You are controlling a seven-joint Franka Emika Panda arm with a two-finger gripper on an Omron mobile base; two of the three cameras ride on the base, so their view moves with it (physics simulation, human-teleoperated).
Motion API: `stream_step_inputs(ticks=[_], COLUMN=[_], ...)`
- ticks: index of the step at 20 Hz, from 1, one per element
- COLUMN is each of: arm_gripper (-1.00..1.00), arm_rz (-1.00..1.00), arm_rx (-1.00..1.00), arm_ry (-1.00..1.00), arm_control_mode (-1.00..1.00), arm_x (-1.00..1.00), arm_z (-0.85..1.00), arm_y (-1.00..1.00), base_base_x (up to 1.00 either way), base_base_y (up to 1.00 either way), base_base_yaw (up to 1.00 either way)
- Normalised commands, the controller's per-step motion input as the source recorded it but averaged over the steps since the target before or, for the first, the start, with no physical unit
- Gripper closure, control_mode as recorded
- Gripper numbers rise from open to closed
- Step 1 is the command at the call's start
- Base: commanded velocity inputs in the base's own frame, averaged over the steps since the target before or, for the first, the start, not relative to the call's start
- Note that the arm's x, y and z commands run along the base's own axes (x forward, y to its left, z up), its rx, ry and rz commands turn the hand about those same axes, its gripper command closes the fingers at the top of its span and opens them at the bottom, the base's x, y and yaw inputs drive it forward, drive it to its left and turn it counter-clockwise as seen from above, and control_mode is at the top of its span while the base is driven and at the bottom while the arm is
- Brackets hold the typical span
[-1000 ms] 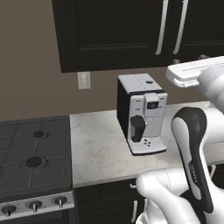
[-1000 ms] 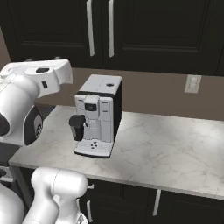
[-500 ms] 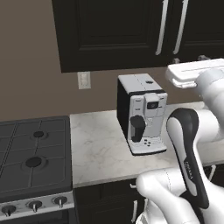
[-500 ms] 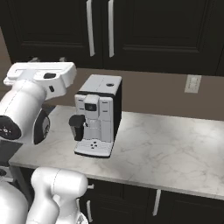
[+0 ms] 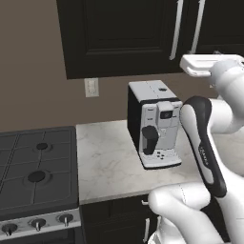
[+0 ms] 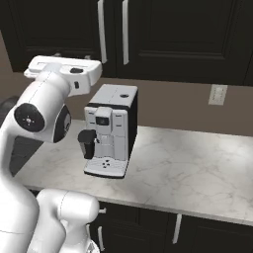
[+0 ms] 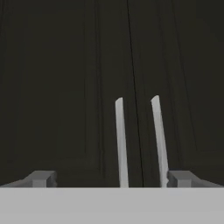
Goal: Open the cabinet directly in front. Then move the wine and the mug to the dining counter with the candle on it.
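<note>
Hand view is showing you the end effector (image 7: pixel 113 179) with its fingertips spread wide apart on nothing, facing the closed doors of the cabinet (image 7: pixel 65 87), whose two pale bar handles (image 7: pixel 121 144) are rising between the tips. Over the last second the arm's forearm has been swinging in and lifting toward those doors above the coffee machine (image 5: pixel 153 124) on the counter (image 5: pixel 107 162). So you are lining up for a handle; the cabinet is not yet opened.
</note>
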Motion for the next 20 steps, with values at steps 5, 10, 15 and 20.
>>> stream_step_inputs(ticks=[5,10,15,20], arm_gripper=[-1.0,-1.0,-1.0,-1.0], arm_rz=[0.0,0.0,0.0,0.0], arm_rx=[0.0,0.0,0.0,0.0], arm_ry=[0.07,0.07,0.07,0.08], arm_control_mode=[-1.0,-1.0,-1.0,-1.0], arm_x=[0.55,0.63,0.67,0.76], arm_z=[0.0,0.0,0.0,0.0], arm_y=[0.0,-0.07,-0.22,-0.03], base_base_x=[0.0,0.0,0.0,0.0], base_base_y=[0.0,0.0,0.0,0.0], base_base_yaw=[0.0,0.0,0.0,0.0])
